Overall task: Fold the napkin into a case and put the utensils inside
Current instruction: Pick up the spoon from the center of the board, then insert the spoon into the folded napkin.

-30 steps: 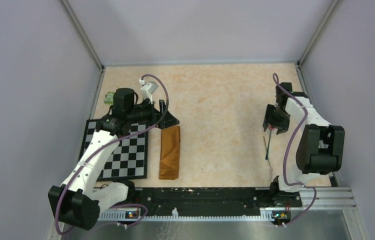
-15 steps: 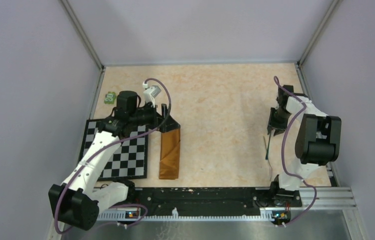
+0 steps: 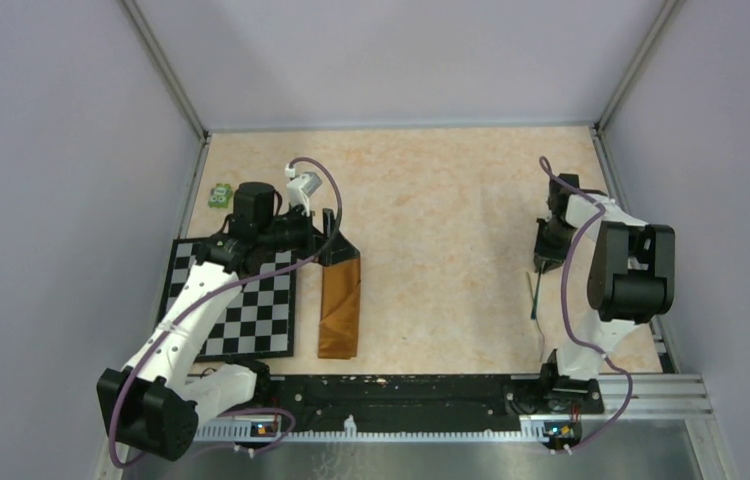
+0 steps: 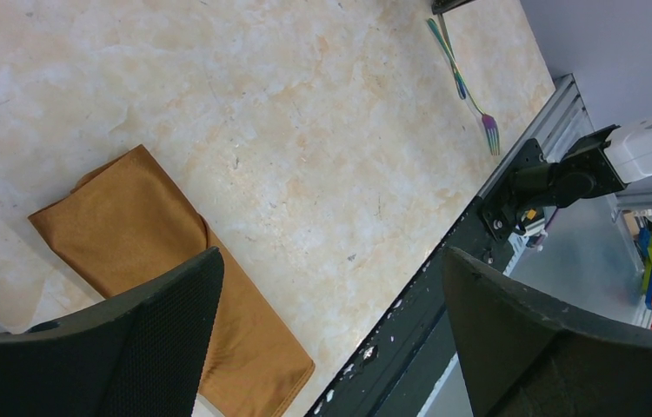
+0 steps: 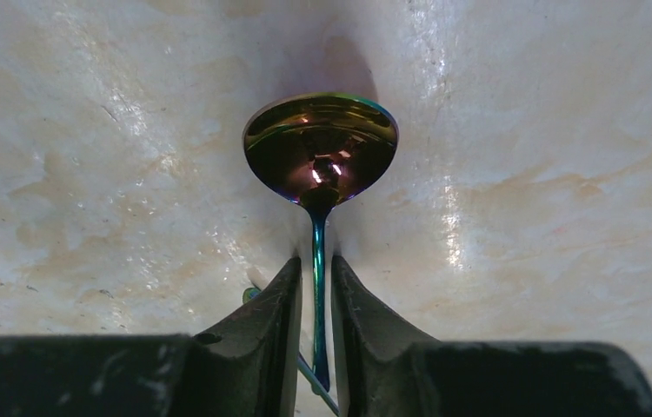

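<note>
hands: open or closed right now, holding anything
left hand: open, empty
right hand: closed on the spoon handle

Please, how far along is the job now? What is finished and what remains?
Done: the napkin lies folded as a narrow case beside the checkered mat. In hand: the right gripper is pinched on the spoon handle, and the left gripper hangs open over the case's far end. Left: spoon and fork are both outside the case, the fork lying on the table.
</note>
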Motion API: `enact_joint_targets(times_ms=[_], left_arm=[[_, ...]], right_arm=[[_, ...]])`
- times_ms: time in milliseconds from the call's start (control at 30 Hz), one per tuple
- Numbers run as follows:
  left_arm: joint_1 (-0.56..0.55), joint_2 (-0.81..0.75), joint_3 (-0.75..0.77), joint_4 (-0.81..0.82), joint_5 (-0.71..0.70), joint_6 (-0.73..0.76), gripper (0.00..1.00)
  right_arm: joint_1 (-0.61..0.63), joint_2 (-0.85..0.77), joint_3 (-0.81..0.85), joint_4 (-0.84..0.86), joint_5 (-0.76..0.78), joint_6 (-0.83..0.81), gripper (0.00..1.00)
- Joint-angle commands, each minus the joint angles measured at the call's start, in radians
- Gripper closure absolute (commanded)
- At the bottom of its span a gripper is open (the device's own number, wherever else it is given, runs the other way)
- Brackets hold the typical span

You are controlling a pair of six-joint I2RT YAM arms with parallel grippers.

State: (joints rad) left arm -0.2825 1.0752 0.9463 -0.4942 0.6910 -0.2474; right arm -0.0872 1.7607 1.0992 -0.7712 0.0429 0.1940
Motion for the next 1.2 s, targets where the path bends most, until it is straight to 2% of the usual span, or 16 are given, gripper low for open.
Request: enact_joint_targets(times_ms=[0,200,433,600,733,933,1033,1100,1167], left_arm=[[-0.003,-0.017,0.043,0.0,0.001,0.026,0.02],[-0.003,-0.014,0.039,-0.015,-0.011,0.029,0.02],[-0.001,-0.003,0.014,-0.017,-0.073,-0.022,0.01],[0.0,0.007,-0.05,-0.03,-0.249,-0.171,0.01],[0.003,0.026,-0.072,-0.111,-0.376,-0.342,0.03],[0.003,-0.039,-0.171,-0.179,-0.498,-0.521,0.11],[0.003,-0.073,-0.211,-0.231,-0.522,-0.545,0.19],[0.003,-0.088,-0.227,-0.263,-0.494,-0.552,0.28],[0.002,-0.11,-0.251,-0.271,-0.452,-0.562,0.41]], right_arm=[[0.01,0.053,0.005,0.062,0.027,0.004,0.84],[0.012,0.092,0.061,0.105,0.007,-0.01,1.0],[0.023,0.073,0.212,0.159,0.07,0.02,1.0],[0.078,0.045,0.326,0.15,0.302,0.189,1.0],[0.18,0.033,0.391,0.123,0.429,0.314,1.0],[0.422,0.061,0.529,-0.027,0.437,0.52,1.0],[0.577,0.113,0.616,-0.105,0.4,0.64,1.0],[0.673,0.156,0.663,-0.104,0.353,0.696,1.0],[0.754,0.228,0.746,-0.104,0.305,0.717,1.0]])
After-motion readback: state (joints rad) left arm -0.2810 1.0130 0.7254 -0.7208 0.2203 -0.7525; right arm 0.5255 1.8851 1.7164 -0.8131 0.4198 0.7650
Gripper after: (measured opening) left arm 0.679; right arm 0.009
